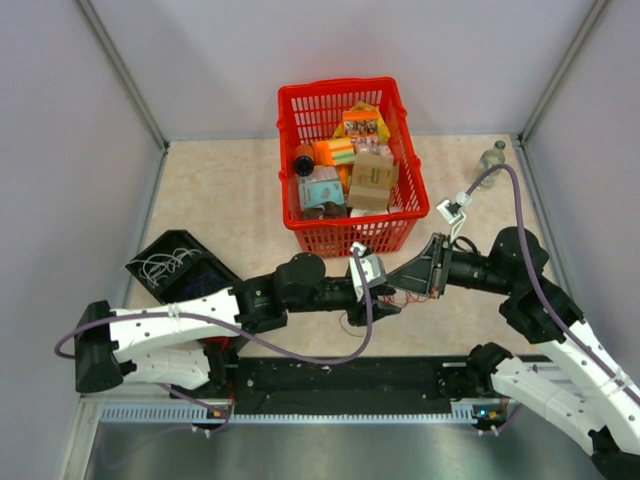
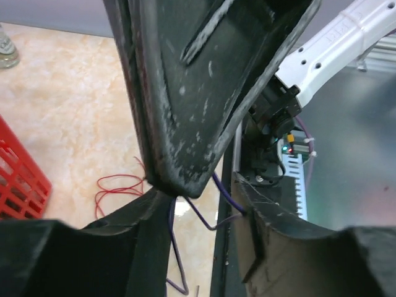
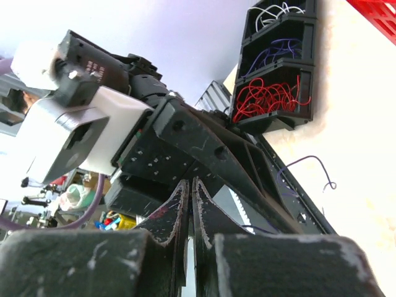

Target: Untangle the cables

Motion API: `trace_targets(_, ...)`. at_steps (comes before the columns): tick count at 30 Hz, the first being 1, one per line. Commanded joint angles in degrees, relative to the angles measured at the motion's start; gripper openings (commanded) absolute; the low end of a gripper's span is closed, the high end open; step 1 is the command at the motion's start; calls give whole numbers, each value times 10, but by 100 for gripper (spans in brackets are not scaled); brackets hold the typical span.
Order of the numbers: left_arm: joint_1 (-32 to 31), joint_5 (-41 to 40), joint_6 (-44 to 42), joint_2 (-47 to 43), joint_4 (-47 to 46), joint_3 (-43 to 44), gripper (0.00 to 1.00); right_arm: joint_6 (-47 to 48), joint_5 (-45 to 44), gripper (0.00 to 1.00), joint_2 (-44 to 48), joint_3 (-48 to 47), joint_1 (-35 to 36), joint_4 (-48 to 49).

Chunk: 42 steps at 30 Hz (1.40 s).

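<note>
The cables are thin wires on or above the beige table in front of the basket: red loops and a purple strand. My right gripper is shut, and its tip pinches the purple strand. One end of the strand hangs down. The other end runs across to the right finger of my left gripper. The left gripper's jaws stand apart on either side of the right gripper's tip, with the strand crossing the gap.
A red basket of boxes stands just behind the grippers. A black sorting box at the left holds white, purple and red wires in separate compartments. There is a bottle at the back right and a black base strip near the arms.
</note>
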<state>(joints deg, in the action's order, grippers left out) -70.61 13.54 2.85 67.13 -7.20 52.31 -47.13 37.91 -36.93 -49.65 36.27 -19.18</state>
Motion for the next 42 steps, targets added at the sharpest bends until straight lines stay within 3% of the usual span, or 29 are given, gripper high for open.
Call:
trace_targets(1, 0, -44, 4, -21, -30, 13, 32, -7, 12, 0, 0, -35, 6, 44)
trace_targets(4, 1, -90, 7, -39, -4, 9, 0, 1, -2, 0, 0, -34, 6, 42)
trace_targets(5, 2, -112, 9, -51, 5, 4, 0, 10, -18, 0, 2, -35, 6, 31)
trace_targets(6, 4, -130, 14, -65, 17, -3, 0, 22, -45, 9, 2, -40, 6, 8)
trace_targets(8, 12, -188, 28, -98, 48, -19, 0, 54, -126, 67, 4, -48, 6, -45)
trace_targets(9, 17, -223, 41, -116, 69, -26, 0, 68, -182, 81, 7, -53, 6, -73)
trace_targets(11, 35, -274, 72, -160, 145, -40, 0, 94, -280, 91, 10, -61, 6, -116)
trace_targets(14, 92, -350, 136, -232, 248, -51, 0, 120, -335, 92, 12, -62, 5, -127)
trace_targets(20, 302, -357, 188, -328, 367, -40, 0, 136, -324, 91, -9, -42, 4, -123)
trace_targets(28, 467, -375, 179, -229, 407, 31, 0, 125, -307, 91, -15, -11, 4, -107)
trace_targets(33, 527, -467, 210, -196, 431, 31, 0, 128, -315, 91, 2, -1, 2, -107)
trace_targets(42, 569, -464, 202, -234, 418, -10, 0, 130, -308, 91, -12, 2, -1, -107)
